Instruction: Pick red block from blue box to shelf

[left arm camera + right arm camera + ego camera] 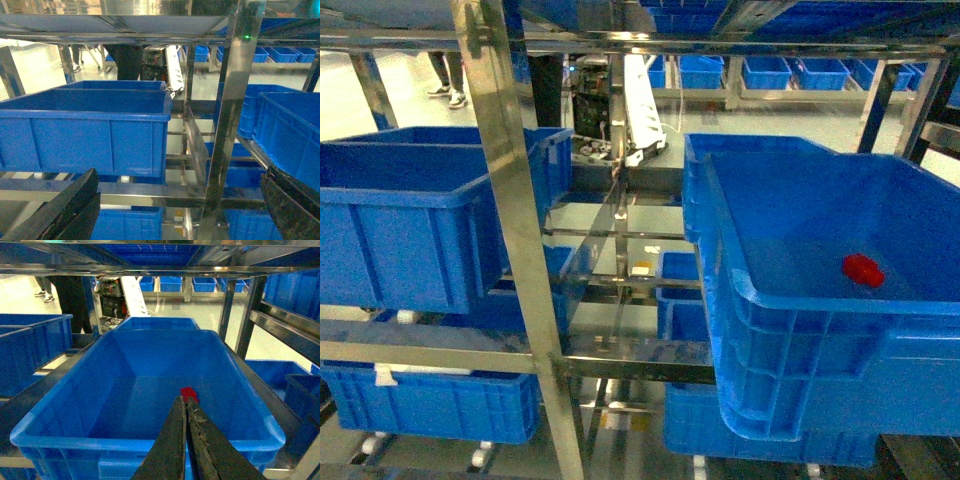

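Note:
The red block (863,269) lies on the floor of the large blue box (720,215) on the right of the steel shelf (515,200). In the right wrist view the red block (189,393) sits inside the blue box (145,442), just beyond the tips of my right gripper (183,399), which is shut with nothing between its fingers. My left gripper (181,172) is open and empty, facing a shelf post (230,115) and a rail. Neither gripper shows in the head view.
A dark blue crate (410,220) fills the left side of the same tier, also seen from the left wrist (85,125). More crates (430,400) stand on the lower tier. Behind the shelf are a white machine (635,100) and a person's legs (448,75).

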Motion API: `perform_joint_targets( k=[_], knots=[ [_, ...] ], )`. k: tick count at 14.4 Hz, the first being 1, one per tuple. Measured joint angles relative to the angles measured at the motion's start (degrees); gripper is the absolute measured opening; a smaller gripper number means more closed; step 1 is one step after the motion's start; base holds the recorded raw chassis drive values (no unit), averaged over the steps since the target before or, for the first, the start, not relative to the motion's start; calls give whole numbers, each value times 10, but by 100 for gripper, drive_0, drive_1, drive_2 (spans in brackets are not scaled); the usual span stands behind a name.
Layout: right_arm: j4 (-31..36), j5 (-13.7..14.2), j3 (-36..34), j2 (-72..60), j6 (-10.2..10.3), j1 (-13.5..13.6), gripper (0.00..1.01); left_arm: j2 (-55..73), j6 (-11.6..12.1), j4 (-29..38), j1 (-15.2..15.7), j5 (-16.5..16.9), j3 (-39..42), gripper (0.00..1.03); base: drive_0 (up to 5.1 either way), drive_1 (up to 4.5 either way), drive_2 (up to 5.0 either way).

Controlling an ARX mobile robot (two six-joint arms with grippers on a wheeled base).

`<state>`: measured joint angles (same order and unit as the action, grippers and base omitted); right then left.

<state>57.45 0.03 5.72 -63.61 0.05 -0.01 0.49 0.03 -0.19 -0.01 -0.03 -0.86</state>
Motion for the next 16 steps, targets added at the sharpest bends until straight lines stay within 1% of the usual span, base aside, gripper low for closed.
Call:
perform_joint_targets(
  k=[2,4,7,12,16],
  knots=[
    [-50,0,-23,63,0,0,2,0,0,0,0,0,0,98,0,0,0],
    [-87,0,-32,116,0,0,2,0,0,0,0,0,0,98,0,0,0],
    [-159,0,-47,201,0,0,2,0,0,0,0,0,0,98,0,0,0],
    [-292,0,-50,349,0,0,2,0,0,0,0,0,0,98,0,0,0],
    [-362,0,-50,424,0,0,2,0,0,0,0,0,0,98,0,0,0]
  ],
)
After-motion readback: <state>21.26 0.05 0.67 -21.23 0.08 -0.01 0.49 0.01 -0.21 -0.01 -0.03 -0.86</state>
